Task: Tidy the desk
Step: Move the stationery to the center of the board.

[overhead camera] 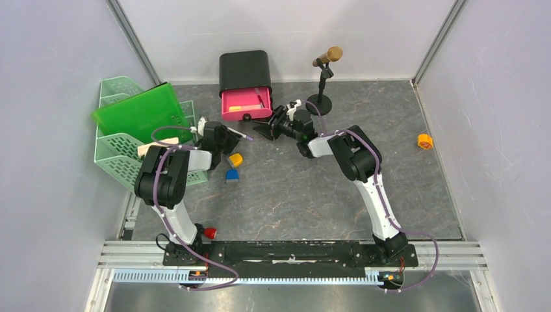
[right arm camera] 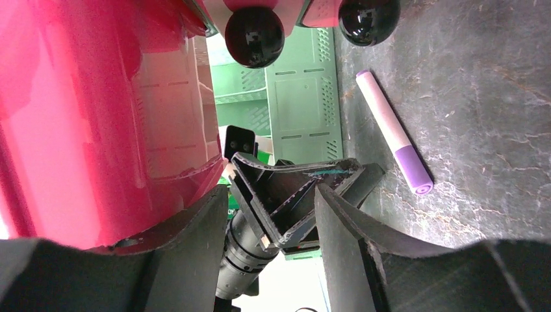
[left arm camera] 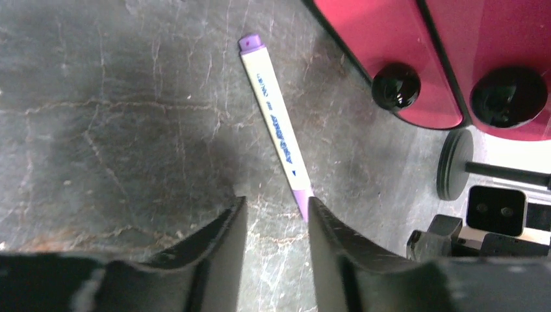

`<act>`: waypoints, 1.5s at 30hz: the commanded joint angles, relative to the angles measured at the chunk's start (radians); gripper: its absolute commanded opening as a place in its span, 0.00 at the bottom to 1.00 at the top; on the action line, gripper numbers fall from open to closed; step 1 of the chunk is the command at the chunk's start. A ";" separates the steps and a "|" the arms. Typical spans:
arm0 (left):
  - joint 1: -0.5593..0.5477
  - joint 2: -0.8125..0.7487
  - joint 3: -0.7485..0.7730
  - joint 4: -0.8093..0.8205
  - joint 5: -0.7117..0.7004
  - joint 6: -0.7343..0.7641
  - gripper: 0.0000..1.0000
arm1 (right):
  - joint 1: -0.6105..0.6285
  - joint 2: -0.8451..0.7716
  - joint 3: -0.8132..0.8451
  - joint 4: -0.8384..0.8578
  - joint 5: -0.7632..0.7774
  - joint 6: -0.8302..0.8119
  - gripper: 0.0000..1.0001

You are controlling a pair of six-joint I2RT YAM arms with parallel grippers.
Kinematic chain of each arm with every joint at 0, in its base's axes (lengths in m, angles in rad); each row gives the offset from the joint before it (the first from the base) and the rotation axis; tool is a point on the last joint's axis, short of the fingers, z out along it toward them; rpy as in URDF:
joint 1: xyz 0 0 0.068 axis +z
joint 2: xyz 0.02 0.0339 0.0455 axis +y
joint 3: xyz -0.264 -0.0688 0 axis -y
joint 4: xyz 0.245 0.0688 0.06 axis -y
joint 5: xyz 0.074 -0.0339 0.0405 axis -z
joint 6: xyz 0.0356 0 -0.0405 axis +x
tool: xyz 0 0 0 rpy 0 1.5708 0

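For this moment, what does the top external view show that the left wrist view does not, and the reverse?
Only top external: the mint-green tray, green folder, microphone head, small orange object, a yellow piece and a blue piece. Only left wrist: blue print on the pen, and its purple end lying right beside one finger of the open left gripper. Both: the pen, pink drawer fronts, the microphone stand's base, the marbled desk.

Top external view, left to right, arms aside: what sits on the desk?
Mint-green tiered tray → black drawer box with a pink drawer open → microphone on its stand → small orange object.
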 commanded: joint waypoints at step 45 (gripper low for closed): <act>0.037 0.171 0.163 -0.160 -0.008 -0.194 0.40 | 0.041 0.161 0.158 -0.301 -0.046 -0.294 0.36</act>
